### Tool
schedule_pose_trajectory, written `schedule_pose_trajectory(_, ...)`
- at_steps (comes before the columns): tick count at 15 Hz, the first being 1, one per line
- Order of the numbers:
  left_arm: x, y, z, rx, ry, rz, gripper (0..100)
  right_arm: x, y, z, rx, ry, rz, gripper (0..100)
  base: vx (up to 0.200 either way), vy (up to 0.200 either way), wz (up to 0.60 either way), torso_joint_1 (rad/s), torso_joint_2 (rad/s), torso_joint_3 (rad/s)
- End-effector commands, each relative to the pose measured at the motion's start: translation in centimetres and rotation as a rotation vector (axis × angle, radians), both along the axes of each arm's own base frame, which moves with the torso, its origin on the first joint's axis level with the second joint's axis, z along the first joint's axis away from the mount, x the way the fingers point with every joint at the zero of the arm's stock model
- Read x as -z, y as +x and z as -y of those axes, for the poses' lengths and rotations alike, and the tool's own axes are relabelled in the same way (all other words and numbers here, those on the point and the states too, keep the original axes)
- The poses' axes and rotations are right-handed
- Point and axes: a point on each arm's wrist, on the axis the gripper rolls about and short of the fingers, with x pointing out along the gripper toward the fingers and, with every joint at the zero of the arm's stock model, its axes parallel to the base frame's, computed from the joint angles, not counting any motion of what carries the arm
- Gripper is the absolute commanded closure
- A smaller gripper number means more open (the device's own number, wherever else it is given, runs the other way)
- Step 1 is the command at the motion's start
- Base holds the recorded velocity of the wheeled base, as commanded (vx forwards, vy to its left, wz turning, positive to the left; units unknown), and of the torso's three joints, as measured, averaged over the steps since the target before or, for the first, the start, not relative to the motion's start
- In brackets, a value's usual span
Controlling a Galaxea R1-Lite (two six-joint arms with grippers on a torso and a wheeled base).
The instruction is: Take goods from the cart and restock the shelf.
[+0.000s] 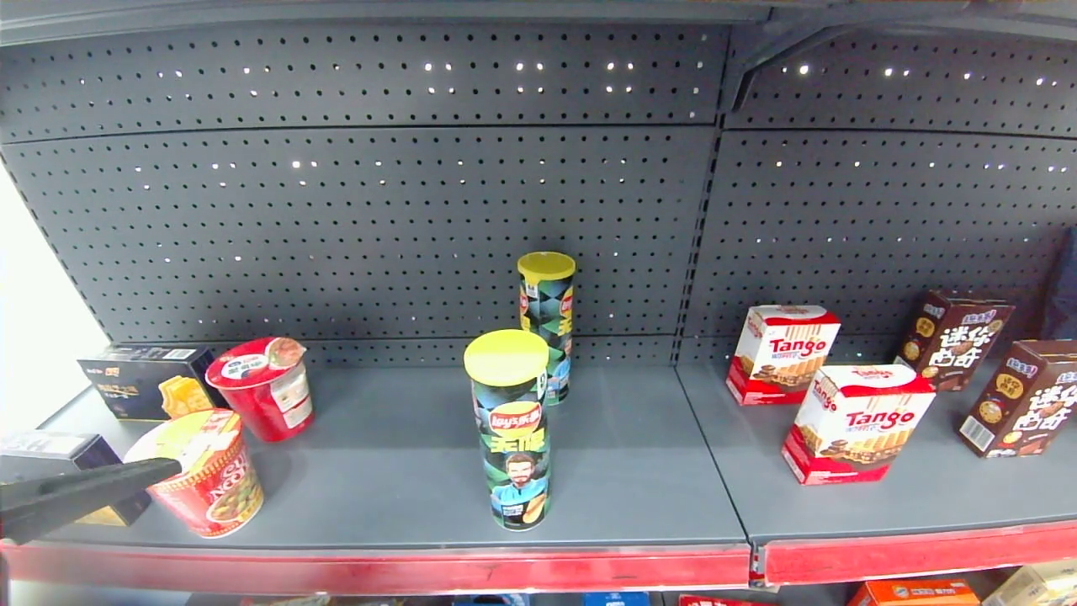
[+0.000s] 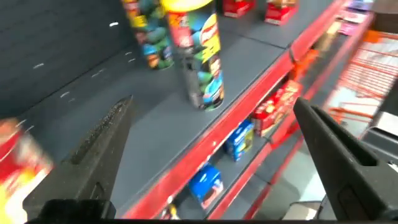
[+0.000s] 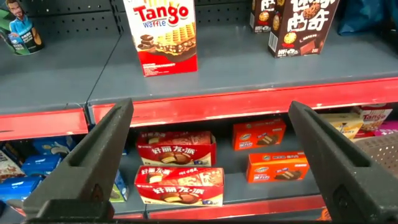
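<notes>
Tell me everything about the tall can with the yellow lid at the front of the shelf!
The front can is a tall round tube, closed with a flat yellow lid. Its side shows green, black and yellow shapes, a red-and-yellow logo and a cartoon man near the bottom. It looks like cardboard with a plastic lid. It stands upright on the grey shelf, mid-way along, near the front edge. Only the shelf touches it; a second can stands apart behind it.

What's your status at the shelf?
Left gripper open, empty, facing front chip can. Right gripper open, empty, facing waffle box. No obstruction seen.
</notes>
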Motion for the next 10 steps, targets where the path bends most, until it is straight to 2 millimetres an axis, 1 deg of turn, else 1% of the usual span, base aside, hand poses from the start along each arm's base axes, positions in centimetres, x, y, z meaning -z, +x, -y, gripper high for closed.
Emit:
schedule_pose_trajectory(1, 1.7, 5.4, 1.3, 0.064, 0.018, -0.135, 0, 0.0, 0.0, 0.0, 0.000, 0.000, -0.001, 0, 0.000, 0.000, 0.00, 0.000, 0.00, 0.000)
schedule_pose_trajectory(2, 2.1, 6.6, 1.5, 0.058, 0.026, -0.161, 0, 0.0, 0.0, 0.0, 0.000, 0.000, -0.001, 0, 0.000, 0.000, 0.00, 0.000, 0.00, 0.000)
schedule_pose_trajectory(3, 2.5, 8.3, 1.8, 0.036, 0.037, -0.173, 0, 0.0, 0.0, 0.0, 0.000, 0.000, -0.001, 0, 0.000, 0.000, 0.00, 0.000, 0.00, 0.000)
schedule_pose_trajectory(6, 4.4, 12.2, 2.3, -0.087, 0.089, -0.207, 0, 0.0, 0.0, 0.0, -0.001, 0.000, -0.001, 0, 0.000, 0.000, 0.00, 0.000, 0.00, 0.000)
schedule_pose_trajectory(7, 4.7, 12.7, 2.5, -0.105, 0.100, -0.207, 0, 0.0, 0.0, 0.0, -0.001, 0.000, -0.001, 0, 0.000, 0.000, 0.00, 0.000, 0.00, 0.000)
schedule_pose_trajectory(8, 5.4, 14.1, 2.8, -0.166, 0.128, -0.214, 0, 0.0, 0.0, 0.0, 0.000, 0.000, -0.001, 0, 0.000, 0.000, 0.00, 0.000, 0.00, 0.000)
schedule_pose_trajectory(9, 5.9, 14.9, 3.0, -0.200, 0.146, -0.222, 0, 0.0, 0.0, 0.0, 0.000, 0.000, -0.001, 0, 0.000, 0.000, 0.00, 0.000, 0.00, 0.000)
schedule_pose_trajectory(10, 6.0, 15.0, 3.0, -0.208, 0.148, -0.221, 0, 0.0, 0.0, 0.0, -0.001, 0.000, -0.001, 0, 0.000, 0.000, 0.00, 0.000, 0.00, 0.000)
